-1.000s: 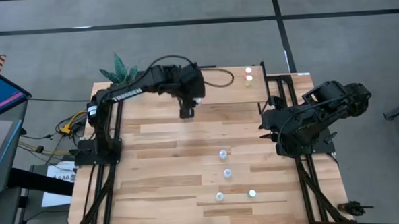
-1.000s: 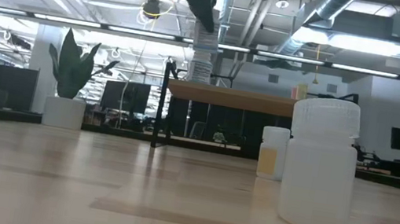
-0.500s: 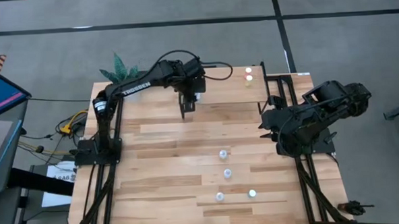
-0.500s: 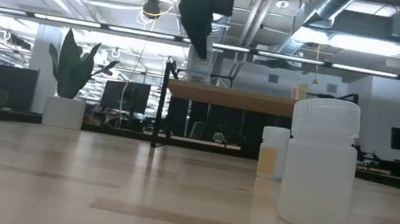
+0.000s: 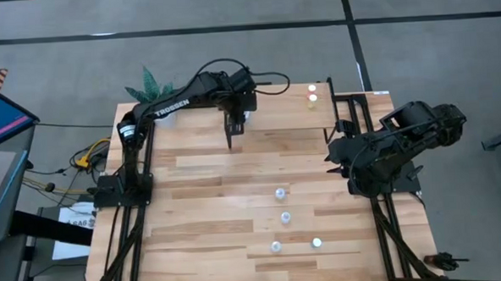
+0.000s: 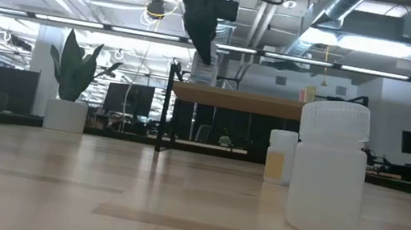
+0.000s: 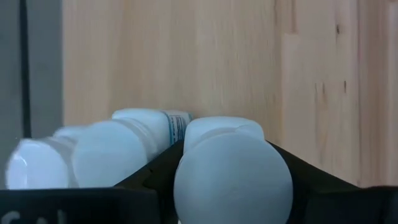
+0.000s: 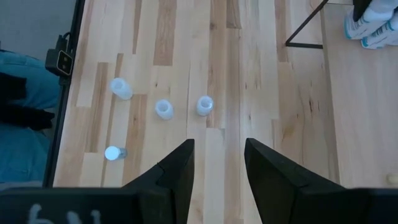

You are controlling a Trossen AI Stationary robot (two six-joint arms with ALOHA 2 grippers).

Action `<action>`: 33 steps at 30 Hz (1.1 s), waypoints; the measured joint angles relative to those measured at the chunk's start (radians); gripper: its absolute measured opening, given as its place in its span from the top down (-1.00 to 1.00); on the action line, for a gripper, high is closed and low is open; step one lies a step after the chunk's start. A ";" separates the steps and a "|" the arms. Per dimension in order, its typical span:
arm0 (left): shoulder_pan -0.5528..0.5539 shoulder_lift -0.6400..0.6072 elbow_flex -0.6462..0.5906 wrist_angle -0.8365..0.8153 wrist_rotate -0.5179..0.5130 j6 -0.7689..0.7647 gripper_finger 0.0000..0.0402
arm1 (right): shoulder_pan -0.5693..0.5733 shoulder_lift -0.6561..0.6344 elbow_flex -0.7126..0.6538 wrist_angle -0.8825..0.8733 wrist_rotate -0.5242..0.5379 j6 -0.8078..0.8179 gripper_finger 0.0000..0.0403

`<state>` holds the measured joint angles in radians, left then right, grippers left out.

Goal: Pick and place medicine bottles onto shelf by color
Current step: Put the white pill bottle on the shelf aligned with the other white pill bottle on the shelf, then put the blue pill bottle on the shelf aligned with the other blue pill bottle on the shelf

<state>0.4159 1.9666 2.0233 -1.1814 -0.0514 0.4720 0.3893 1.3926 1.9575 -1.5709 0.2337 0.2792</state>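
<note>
My left gripper (image 5: 232, 131) is over the left end of the shelf (image 6: 240, 100) at the table's far side, shut on a white medicine bottle (image 7: 233, 180). Two more white bottles (image 7: 118, 149) stand on the shelf right beside it. Two small bottles with white caps, one red and one yellowish below the cap (image 5: 312, 94), stand at the shelf's right end. Several bottles (image 5: 279, 193) stand upright on the table's near half. My right gripper (image 8: 217, 165) hangs open above the table's right side, holding nothing. My left gripper has the white bottle between its two fingers (image 7: 155, 171), one on each side of the body just under the cap (image 7: 186, 134). The fingers come steeply from above. The bottle stands upright (image 6: 204, 72) with its base at the shelf top; whether it rests there I cannot tell.
A potted plant (image 5: 149, 86) stands at the table's far left corner. In the low view, a big white bottle (image 6: 329, 170) and a yellow-labelled one (image 6: 281, 156) stand close in front of the camera. The shelf's black legs (image 8: 305, 31) reach down to the table.
My left gripper has gone toward the table's far edge and down, carrying the white bottle. The bottle has sunk from clear above the shelf down to the shelf top, staying upright beside the other two white bottles.
</note>
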 joint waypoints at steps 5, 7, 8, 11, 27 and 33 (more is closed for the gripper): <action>-0.006 0.000 0.000 0.020 -0.018 -0.010 0.06 | 0.000 0.000 0.000 0.000 0.000 0.000 0.19; -0.006 0.000 0.000 0.020 -0.018 -0.009 0.03 | 0.000 0.000 0.000 0.000 0.000 0.000 0.19; -0.006 0.000 0.000 0.022 -0.018 -0.009 0.01 | 0.000 0.000 0.000 0.000 0.000 0.000 0.19; -0.006 0.000 0.000 0.032 -0.021 -0.022 -0.02 | 0.000 0.000 0.000 0.000 0.000 0.000 0.19; -0.049 -0.001 0.060 0.017 -0.098 0.022 -0.03 | 0.000 0.000 0.000 0.000 0.001 0.000 0.19; -0.071 -0.001 0.144 0.019 -0.190 0.055 -0.03 | 0.000 0.000 0.000 0.000 0.002 0.001 0.19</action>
<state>0.3453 1.9652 2.1671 -1.1622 -0.2411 0.5272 0.3893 1.3926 1.9575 -1.5711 0.2352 0.2798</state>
